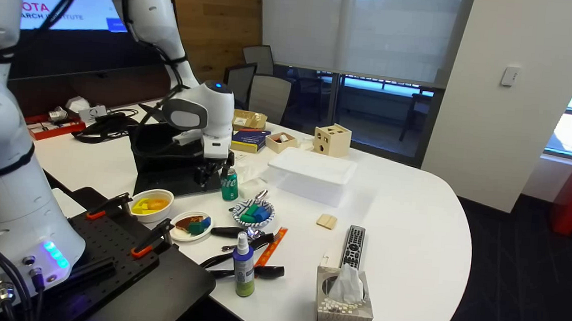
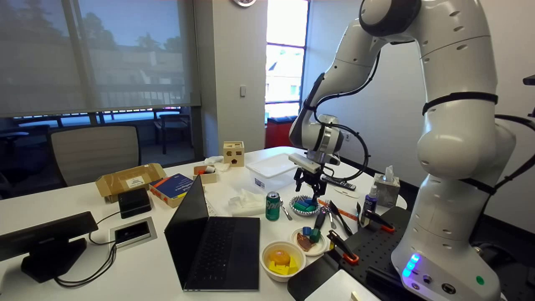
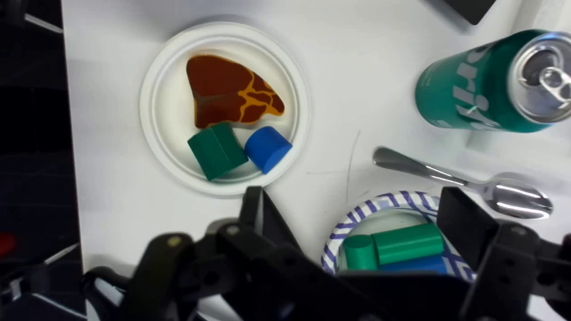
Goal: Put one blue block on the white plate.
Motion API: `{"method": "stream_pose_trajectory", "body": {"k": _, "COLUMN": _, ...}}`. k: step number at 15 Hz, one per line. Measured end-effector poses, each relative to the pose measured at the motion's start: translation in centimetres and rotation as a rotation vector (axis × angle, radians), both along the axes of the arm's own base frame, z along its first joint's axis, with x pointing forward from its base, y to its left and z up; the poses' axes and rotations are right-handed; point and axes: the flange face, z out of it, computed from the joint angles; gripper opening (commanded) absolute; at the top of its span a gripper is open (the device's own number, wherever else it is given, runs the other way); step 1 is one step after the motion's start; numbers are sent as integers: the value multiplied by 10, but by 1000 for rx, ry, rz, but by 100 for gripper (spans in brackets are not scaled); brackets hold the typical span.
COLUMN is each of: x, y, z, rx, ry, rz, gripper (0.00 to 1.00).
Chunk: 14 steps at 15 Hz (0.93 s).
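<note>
1 spoon (image 3: 497, 192) lies between green can (image 3: 484, 87) and patterned bowl (image 3: 359, 211); the claw (image 3: 354, 203) gapes wide, empty.

Daylight bleaches the window (image 2: 287, 73) at twelve o'clock in an exterior view; the roller shade (image 2: 133, 54) at ten is a dim grey-blue. In the wrist view the surface (image 3: 357, 62) is bright, soft shadow edging the white plate (image 3: 171, 111) at its twelve, glare marking the spoon (image 3: 513, 196) toward three and the Sprite can (image 3: 486, 84) toward two. The hand (image 3: 363, 216) blurs toward six; the nine o'clock edge is near black.
</note>
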Motion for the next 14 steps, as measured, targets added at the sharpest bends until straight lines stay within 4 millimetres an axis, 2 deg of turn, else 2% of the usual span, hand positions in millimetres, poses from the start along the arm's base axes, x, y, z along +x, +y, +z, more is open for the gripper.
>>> {"method": "stream_pose_trajectory", "body": {"k": 3, "x": -4, "y": 6, "z": 43, "rx": -41, "ry": -55, "rz": 94, "gripper": 100}}
{"method": "stream_pose_trajectory", "body": {"k": 7, "x": 0, "y": 8, "z": 82, "rx": -99, "ry": -92, "rz": 208, "gripper": 100}}
{"method": "stream_pose_trajectory", "body": {"k": 11, "x": 5, "y": 11, "z": 107, "rx": -119, "ry": -101, "rz": 287, "gripper": 100}}
{"method": "stream_pose_trajectory", "body": {"k": 14, "x": 7, "y": 13, "z": 118, "rx": -116, "ry": -100, "rz": 317, "gripper": 100}}
